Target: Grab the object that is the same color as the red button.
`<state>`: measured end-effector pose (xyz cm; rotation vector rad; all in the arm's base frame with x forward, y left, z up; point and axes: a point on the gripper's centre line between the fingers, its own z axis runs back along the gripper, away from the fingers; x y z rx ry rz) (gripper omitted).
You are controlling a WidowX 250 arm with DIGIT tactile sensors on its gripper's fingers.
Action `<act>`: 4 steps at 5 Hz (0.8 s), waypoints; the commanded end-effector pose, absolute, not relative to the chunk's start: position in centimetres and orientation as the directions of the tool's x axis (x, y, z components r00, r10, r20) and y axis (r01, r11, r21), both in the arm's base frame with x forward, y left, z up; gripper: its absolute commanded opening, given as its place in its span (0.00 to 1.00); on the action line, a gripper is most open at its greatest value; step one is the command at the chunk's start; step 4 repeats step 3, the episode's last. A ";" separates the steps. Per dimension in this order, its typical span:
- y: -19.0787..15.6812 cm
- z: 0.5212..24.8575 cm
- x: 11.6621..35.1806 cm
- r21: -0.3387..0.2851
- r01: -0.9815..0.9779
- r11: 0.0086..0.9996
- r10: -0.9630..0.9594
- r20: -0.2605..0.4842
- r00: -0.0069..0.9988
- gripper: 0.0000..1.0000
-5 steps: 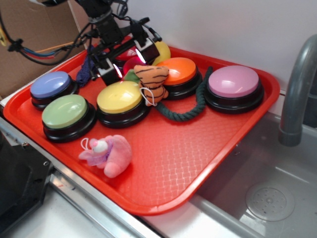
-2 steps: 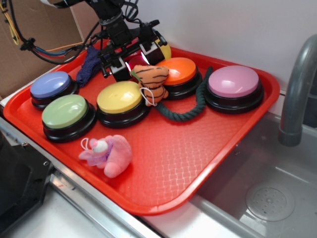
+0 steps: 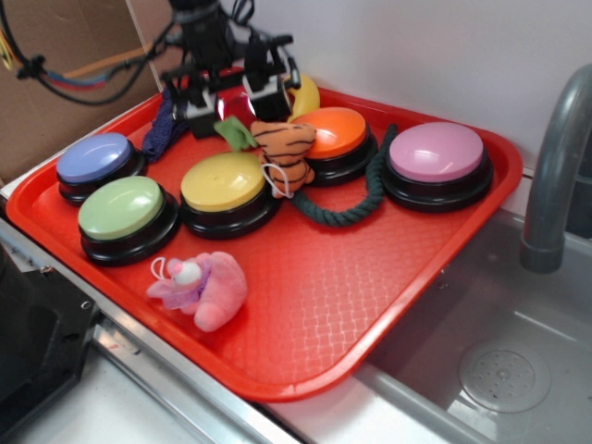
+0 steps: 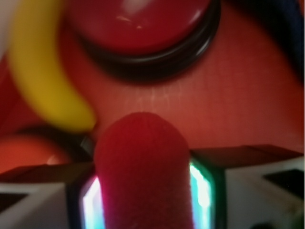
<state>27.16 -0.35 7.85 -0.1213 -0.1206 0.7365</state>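
In the wrist view the object (image 4: 143,162), a fuzzy red toy fruit, fills the space between my fingers, with my gripper (image 4: 145,191) shut on it. The glossy red button (image 4: 138,24) on its black base lies just ahead on the tray. From the exterior view my gripper (image 3: 231,104) hangs over the tray's back left. The object's (image 3: 237,133) green leaf dangles below it, beside the tiger plush (image 3: 284,148). The gripper mostly hides the red button in that view.
A yellow toy banana (image 4: 43,81) lies beside the red button. On the red tray (image 3: 370,305) stand orange (image 3: 338,132), yellow (image 3: 222,180), green (image 3: 120,208), blue (image 3: 92,157) and pink (image 3: 437,153) buttons. There is also a green rope (image 3: 356,208) and a pink plush (image 3: 208,289). A sink with a grey faucet (image 3: 555,157) is at the right.
My gripper has risen a little and shifted back with the red fruit in it. The fruit's green leaf now hangs free below the fingers.
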 end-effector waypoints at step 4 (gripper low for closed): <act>-9.1 16.0 21.6 -0.203 -0.079 0.976 0.107 0.132 0.985 0.00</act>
